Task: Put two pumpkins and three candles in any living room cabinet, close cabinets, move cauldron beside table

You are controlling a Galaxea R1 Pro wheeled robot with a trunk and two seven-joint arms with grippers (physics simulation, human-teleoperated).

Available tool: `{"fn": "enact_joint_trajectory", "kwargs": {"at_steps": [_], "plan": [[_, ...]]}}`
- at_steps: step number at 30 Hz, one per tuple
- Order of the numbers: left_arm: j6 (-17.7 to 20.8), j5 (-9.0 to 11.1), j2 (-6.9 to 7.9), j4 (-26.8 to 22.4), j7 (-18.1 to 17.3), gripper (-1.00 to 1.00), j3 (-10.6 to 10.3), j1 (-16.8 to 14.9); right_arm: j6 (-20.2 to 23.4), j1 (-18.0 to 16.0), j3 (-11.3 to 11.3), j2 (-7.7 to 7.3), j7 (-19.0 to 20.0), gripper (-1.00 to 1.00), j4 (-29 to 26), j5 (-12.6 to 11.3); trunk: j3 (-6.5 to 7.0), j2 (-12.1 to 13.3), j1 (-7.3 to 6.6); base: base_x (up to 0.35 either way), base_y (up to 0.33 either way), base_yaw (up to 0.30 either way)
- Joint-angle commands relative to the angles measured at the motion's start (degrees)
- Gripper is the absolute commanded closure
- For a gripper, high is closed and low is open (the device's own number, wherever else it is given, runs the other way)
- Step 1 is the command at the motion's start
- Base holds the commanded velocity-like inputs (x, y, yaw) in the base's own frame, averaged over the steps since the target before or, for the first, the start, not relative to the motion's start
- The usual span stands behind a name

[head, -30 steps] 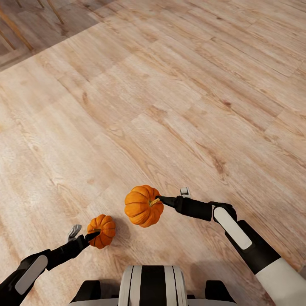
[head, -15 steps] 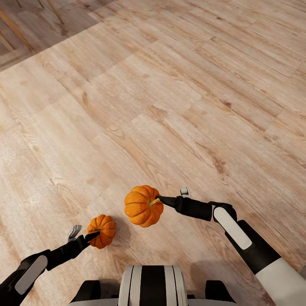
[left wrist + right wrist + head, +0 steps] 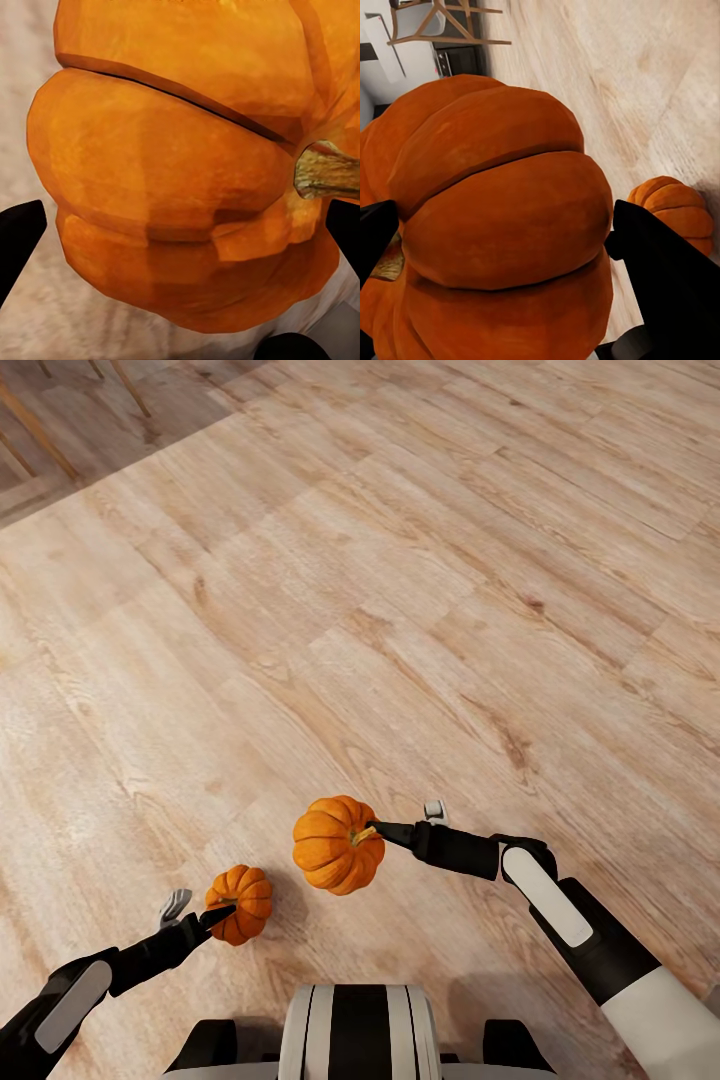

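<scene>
Two orange pumpkins hang above the wood floor in front of my trunk. My right gripper (image 3: 385,832) is shut on the larger pumpkin (image 3: 335,845), its dark fingers on either side near the stem. The smaller pumpkin (image 3: 242,902) sits lower and to the left, with my left gripper (image 3: 215,916) shut on it. In the left wrist view the small pumpkin (image 3: 187,165) sits between the dark fingers (image 3: 19,240), its tan stem to one side. The right wrist view has the large pumpkin (image 3: 502,225) up close, with the small pumpkin (image 3: 671,210) beyond it. The cabinet, candles and cauldron are out of view.
Pale wood plank floor (image 3: 420,590) stretches ahead. Thin wooden furniture legs (image 3: 40,430) stand on darker flooring at the far left corner. A wooden chair frame (image 3: 442,26) and a dark unit appear far off in the right wrist view.
</scene>
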Motion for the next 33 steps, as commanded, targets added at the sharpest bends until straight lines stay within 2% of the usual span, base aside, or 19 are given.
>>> {"fn": "enact_joint_trajectory", "kwargs": {"at_steps": [1,3,10,16,20,22,23,25,29,33], "plan": [[0.2,0.4,0.04,0.0,0.0,1.00,-0.1,0.0,0.2,0.0,0.1,-0.04,0.0,1.00,0.0,-0.3,-0.03,0.0,-0.01,0.000,0.000,0.000],[0.2,0.4,0.04,0.0,0.0,1.00,-0.1,0.0,0.2,0.0,0.1,-0.04,0.0,1.00,0.0,-0.3,-0.03,0.0,-0.01,0.000,0.000,0.000],[0.2,0.5,0.20,-0.1,-0.4,1.00,-0.1,0.0,0.1,0.0,0.1,-0.04,0.0,1.00,0.4,-0.4,1.52,0.1,-0.19,0.000,0.000,0.000],[0.5,0.9,0.96,-1.0,-1.0,1.00,-0.1,0.0,-0.1,0.0,0.0,-0.04,0.1,1.00,1.2,-0.6,2.85,0.2,-0.34,0.000,0.000,0.000],[1.0,1.1,2.52,-3.8,-1.5,1.00,-0.2,0.2,0.0,0.0,0.0,-0.15,0.2,1.00,2.3,-0.8,3.74,0.2,-0.44,0.000,0.000,0.000],[1.4,1.3,3.92,-5.5,-1.7,1.00,-0.2,0.3,0.2,0.0,-0.1,-0.54,0.2,1.00,2.5,-0.8,4.18,0.2,-0.50,0.000,0.000,0.000],[2.2,1.6,4.94,-6.2,-1.8,1.00,-0.2,0.3,0.3,0.0,-0.1,-0.79,0.2,1.00,2.9,-0.8,4.40,0.3,-0.52,0.000,0.000,0.000],[4.4,2.5,5.87,-7.0,-1.8,1.00,-0.2,0.4,0.5,0.0,-0.1,-0.97,0.2,1.00,3.9,-0.9,4.85,0.3,-0.57,0.000,0.000,0.000],[10.7,3.4,6.50,-11.2,-1.9,1.00,0.6,0.4,0.5,0.0,0.0,-1.13,0.1,1.00,6.5,-0.6,5.73,0.3,-0.68,0.000,0.000,0.000],[22.1,3.3,7.45,-18.2,-1.8,1.00,5.0,0.4,0.4,0.8,0.0,-1.19,0.3,1.00,11.9,-0.4,6.62,0.4,-0.78,0.000,0.000,0.000]]}}
